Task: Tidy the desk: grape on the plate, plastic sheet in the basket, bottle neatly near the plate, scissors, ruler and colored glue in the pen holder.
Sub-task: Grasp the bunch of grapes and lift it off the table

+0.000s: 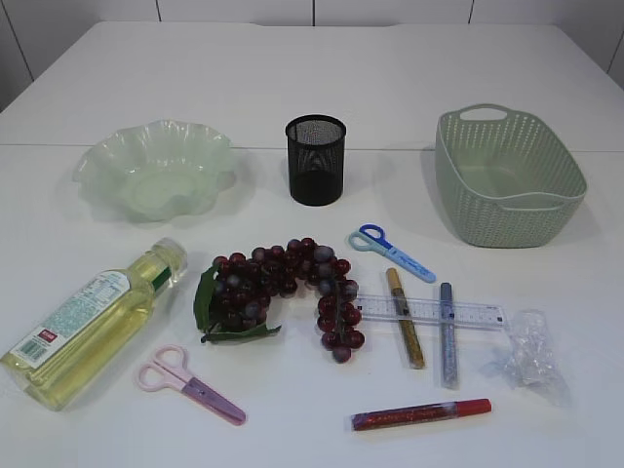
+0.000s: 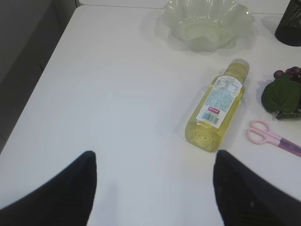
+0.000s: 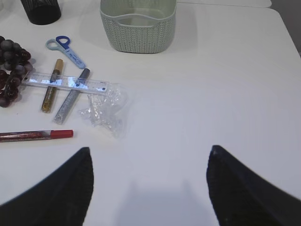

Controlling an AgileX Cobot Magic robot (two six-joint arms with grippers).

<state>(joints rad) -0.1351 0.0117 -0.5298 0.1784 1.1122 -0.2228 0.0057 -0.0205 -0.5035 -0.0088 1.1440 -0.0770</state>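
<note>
- Nothing yet tidied; all items lying loose on the desk (image 1: 292,78), so judging this the opening step.
- Left gripper (image 2: 155,188) hovering over bare desk near the left edge, fingers spread wide, gripping nothing.
- Right gripper (image 3: 148,188) hovering over bare desk toward the right edge, fingers likewise spread, empty.
- Grape (image 1: 283,288) lying mid-desk, just in front of the plate (image 1: 156,171); plate sitting empty toward the back left.
- Bottle (image 1: 88,327) lying on its side at the front left, cap pointing toward the plate.
- Pink scissors (image 1: 190,385) lying near the front edge; blue scissors (image 1: 390,252) mid-desk, right of the grape.
- Ruler (image 1: 429,312) resting across the gold glue (image 1: 405,317) and silver glue (image 1: 447,334); red glue (image 1: 419,414) apart, at the front.
- Sheet (image 1: 526,356) lying crumpled beside the ruler's right end, in front of the empty basket (image 1: 507,175).
- Holder (image 1: 315,159) standing empty at back centre.
- Next, probably: left reaching for bottle or grape, right dropping onto the sheet; ruler needing lifting off the glues first.
</note>
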